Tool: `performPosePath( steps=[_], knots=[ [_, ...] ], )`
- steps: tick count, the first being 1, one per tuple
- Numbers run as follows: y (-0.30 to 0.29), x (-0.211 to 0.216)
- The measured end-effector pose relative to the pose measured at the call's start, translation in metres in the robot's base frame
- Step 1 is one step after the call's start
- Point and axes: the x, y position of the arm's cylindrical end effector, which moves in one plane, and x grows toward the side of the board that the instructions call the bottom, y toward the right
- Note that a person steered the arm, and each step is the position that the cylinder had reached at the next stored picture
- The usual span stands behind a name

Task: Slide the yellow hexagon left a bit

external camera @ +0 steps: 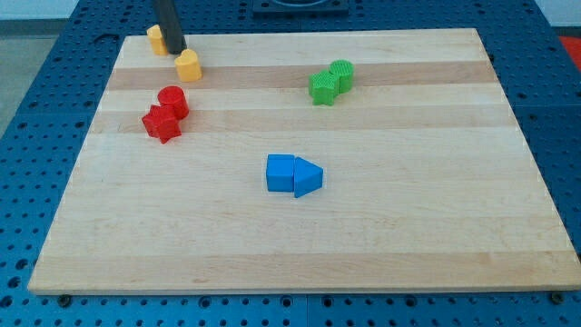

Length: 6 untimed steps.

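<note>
Up in the upper left of the camera view, my tip [175, 51] rests on the wooden board [300, 245], wedged between two yellow blocks: one at the board's top edge, half hidden behind the rod, which I take to be the yellow hexagon [156, 39], and a second yellow block [188, 65] just below and to the right of the tip. There is no pincer on this arm, only the plain rod, so nothing opens or closes. The tip sits at the hexagon's right side, seemingly touching or nearly so, which is the correct side for a leftward shove. To do it well, I judge the push should run straight toward the frame's left, short and slow, since the board's left edge lies near. Steering clear of the other yellow block matters as well. Lower down stand a red cylinder [172, 99] and red star [162, 123]; green blocks [330, 82] and blue blocks [293, 174] lie well apart.
</note>
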Motion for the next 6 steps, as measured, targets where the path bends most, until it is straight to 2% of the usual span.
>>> performPosePath(
  steps=[1, 2, 3, 6],
  knots=[
    [0.031, -0.011],
    [0.029, -0.03],
    [0.002, -0.033],
    [-0.02, -0.033]
  ],
)
